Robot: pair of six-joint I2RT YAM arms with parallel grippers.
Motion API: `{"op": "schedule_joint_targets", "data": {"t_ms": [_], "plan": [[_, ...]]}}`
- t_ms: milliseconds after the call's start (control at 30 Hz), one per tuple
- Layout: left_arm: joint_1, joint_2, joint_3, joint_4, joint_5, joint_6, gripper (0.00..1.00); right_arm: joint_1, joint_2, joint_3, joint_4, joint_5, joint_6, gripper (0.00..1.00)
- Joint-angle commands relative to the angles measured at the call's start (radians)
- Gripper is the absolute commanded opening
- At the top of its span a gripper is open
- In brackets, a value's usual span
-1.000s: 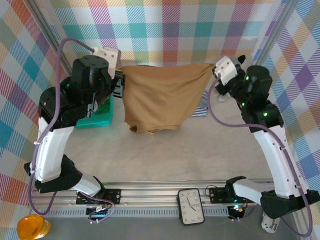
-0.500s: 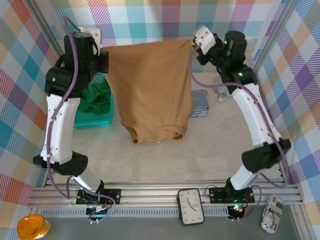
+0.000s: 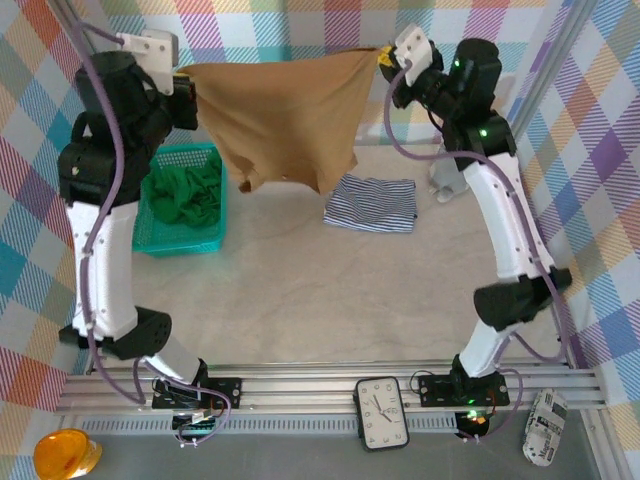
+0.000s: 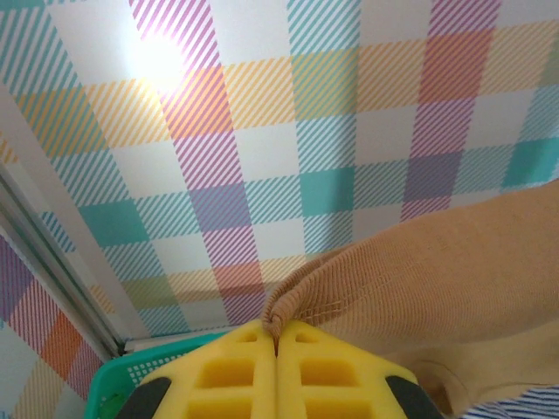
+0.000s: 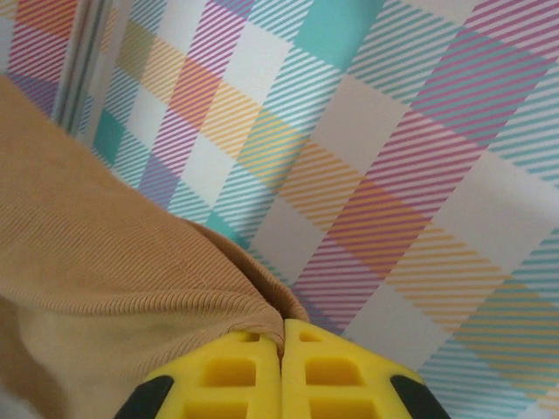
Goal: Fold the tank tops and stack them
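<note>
Left end effector [image 3: 186, 82] and right end effector [image 3: 384, 56] pinch the tan-brown tank top [image 3: 285, 120], hanging stretched crosswise between them.

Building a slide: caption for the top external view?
Left gripper and right gripper hold the tan tank top aloft; striped tank top lies folded on the table.

In the top external view we look down from above and behind the arm bases, far enough back to take in the table [image 3: 320, 300] and the checked wall [image 3: 300, 30]. Each wrist camera sits close behind its own fingers [image 4: 223, 375], facing past the tips at that wall. At the tips of the left gripper [image 4: 277, 336] and the right gripper [image 5: 282, 330] we meet the tan-brown tank top [image 5: 87, 253], shared by all three views.
</note>
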Motion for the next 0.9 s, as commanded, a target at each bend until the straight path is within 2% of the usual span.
{"op": "schedule_joint_targets", "data": {"t_ms": [0, 167, 267, 367, 500, 567, 667, 867], "plan": [[0.004, -0.106, -0.087, 0.025, 0.032, 0.023, 0.0, 0.005, -0.127, -0.162, 0.028, -0.039, 0.023, 0.07], [-0.022, -0.313, -0.487, -0.079, 0.16, -0.049, 0.0, 0.005, -0.325, -0.579, -0.016, -0.121, 0.015, 0.08], [-0.058, -0.521, -0.824, -0.032, 0.239, -0.141, 0.0, 0.006, -0.436, -0.842, -0.062, -0.175, -0.017, 0.08], [-0.117, -0.702, -1.109, -0.027, 0.294, -0.251, 0.0, 0.007, -0.54, -1.054, -0.122, -0.129, -0.086, 0.08], [-0.169, -0.889, -1.381, -0.03, 0.33, -0.408, 0.0, 0.006, -0.637, -1.211, -0.186, -0.03, -0.149, 0.08], [-0.228, -0.948, -1.448, 0.003, 0.342, -0.487, 0.0, 0.006, -0.657, -1.247, -0.242, 0.001, -0.181, 0.08], [-0.351, -0.931, -1.517, 0.007, 0.306, -0.546, 0.0, 0.006, -0.677, -1.279, -0.281, 0.047, -0.228, 0.08], [-0.711, -0.82, -1.557, 0.077, 0.086, -0.661, 0.0, 0.007, -0.681, -1.295, -0.315, 0.118, -0.28, 0.08]]}}
